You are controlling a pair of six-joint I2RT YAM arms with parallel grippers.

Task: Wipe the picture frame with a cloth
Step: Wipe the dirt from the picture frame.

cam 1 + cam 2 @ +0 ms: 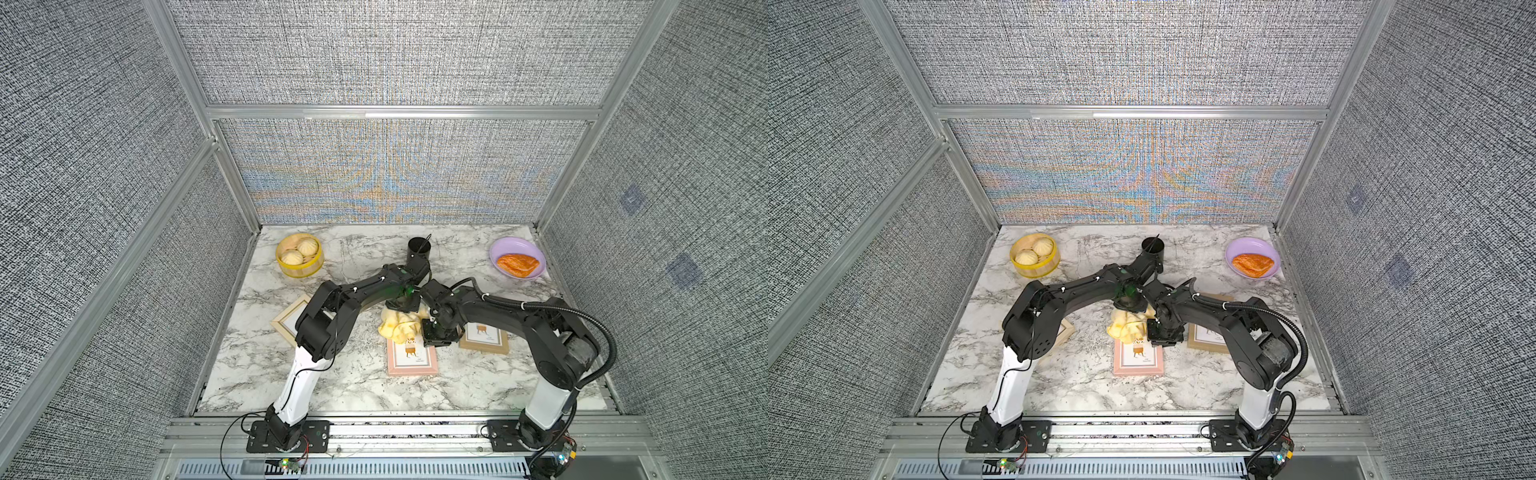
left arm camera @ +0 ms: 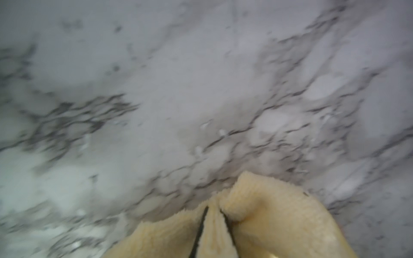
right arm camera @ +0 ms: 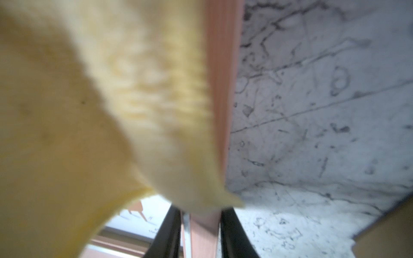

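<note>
The pale yellow cloth lies bunched over the far end of a pink picture frame that lies mid-table. My left gripper comes down onto the cloth from above. In the left wrist view it is shut on a fold of the cloth. My right gripper stands at the frame's far right corner. In the right wrist view it is shut on the frame's pink edge, with the cloth draped close beside it.
A light wood frame lies under the left arm and a tan frame under the right arm. At the back stand a steamer basket of buns, a black cup and a purple plate with an orange pastry.
</note>
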